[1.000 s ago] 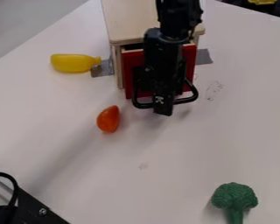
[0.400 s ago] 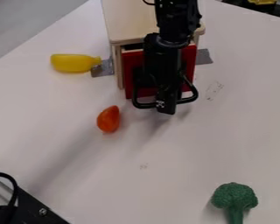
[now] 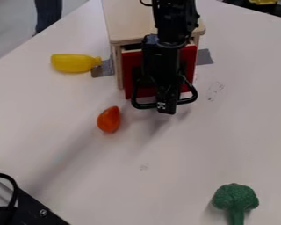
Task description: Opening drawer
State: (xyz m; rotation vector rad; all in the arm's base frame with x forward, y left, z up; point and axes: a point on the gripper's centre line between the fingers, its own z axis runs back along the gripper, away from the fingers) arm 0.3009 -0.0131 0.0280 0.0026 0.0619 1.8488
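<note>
My end effector [image 3: 166, 105] hangs at the red drawer's handle [image 3: 144, 106]; its opening and hold I cannot tell. Tomato [image 3: 109, 119], yellow toy [image 3: 72, 63] and broccoli [image 3: 235, 197] lie around the counter [image 3: 184, 149].

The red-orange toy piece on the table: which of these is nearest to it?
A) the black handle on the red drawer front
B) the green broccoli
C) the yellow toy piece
A: the red-orange piece lies just in front of the black handle, closer than the other two.

Apparent tomato [image 3: 109, 119] before drawer [image 3: 189, 57]
</note>
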